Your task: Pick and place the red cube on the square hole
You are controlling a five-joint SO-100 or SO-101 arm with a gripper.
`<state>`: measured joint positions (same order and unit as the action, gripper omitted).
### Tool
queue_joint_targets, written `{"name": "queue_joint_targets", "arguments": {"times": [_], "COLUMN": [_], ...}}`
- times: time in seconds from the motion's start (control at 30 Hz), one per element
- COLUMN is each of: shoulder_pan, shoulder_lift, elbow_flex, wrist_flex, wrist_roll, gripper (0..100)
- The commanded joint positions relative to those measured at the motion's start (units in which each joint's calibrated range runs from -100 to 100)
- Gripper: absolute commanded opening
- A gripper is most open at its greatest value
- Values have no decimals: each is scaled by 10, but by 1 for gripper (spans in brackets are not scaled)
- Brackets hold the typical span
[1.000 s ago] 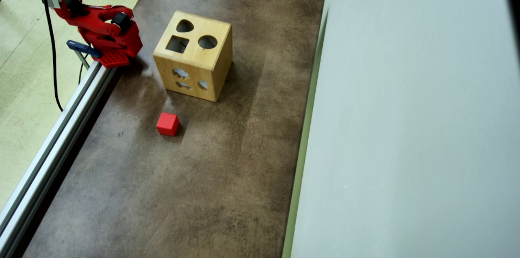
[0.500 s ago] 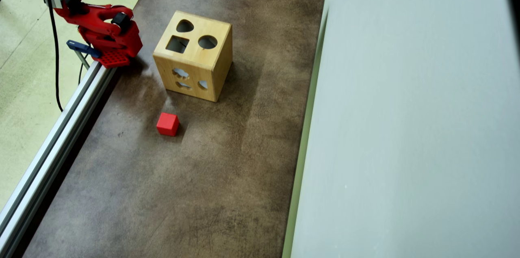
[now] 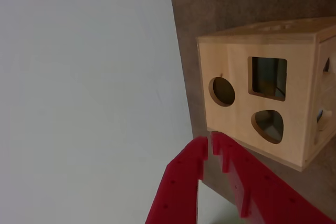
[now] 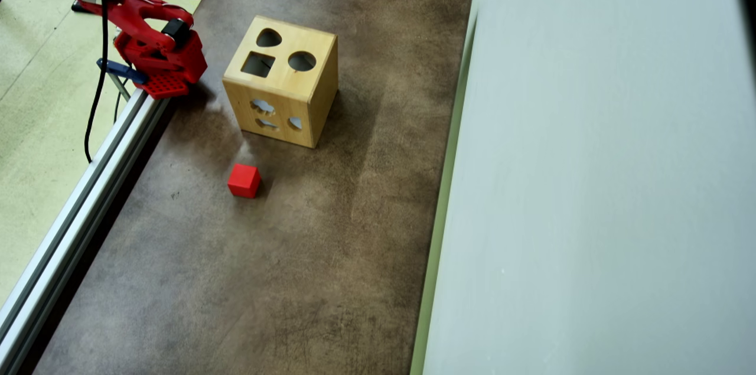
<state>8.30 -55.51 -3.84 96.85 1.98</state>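
Gripper (image 3: 207, 145) clenched empty before square hole (image 3: 268, 78) in wrist view, red cube (image 4: 244, 180) only overhead.

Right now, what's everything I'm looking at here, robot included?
red cube: one, red, on the brown table, in front of the box in the overhead view.
wooden box: one, light wood, mid-table, upright.
square hole: one, dark, box top, beside a round hole and a rounded hole.
table: one, mottled brown.
metal rail: one, silver, along the table's left edge.
arm: one, red, top left corner.
hand: one, red, nearly shut, empty.
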Motion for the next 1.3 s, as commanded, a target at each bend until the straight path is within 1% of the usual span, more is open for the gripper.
{"name": "queue_joint_targets", "arguments": {"times": [0.0, 0.13, 0.2, 0.43, 0.57, 0.8, 1.1, 1.17, 1.27], "shoulder_pan": [54, 116, 149, 230, 264, 277, 277, 277, 277], "shoulder_lift": [77, 125, 150, 241, 297, 402, 465, 476, 494], "elbow_flex": [-64, -68, -68, -67, -61, -68, -69, -65, -60], "wrist_flex": [4, 4, 4, 3, -5, -6, -7, -19, -68], "wrist_roll": [4, 9, 25, 126, 172, 235, 305, 317, 321], "gripper": [1, 1, 1, 1, 1, 1, 1, 1, 1]}}
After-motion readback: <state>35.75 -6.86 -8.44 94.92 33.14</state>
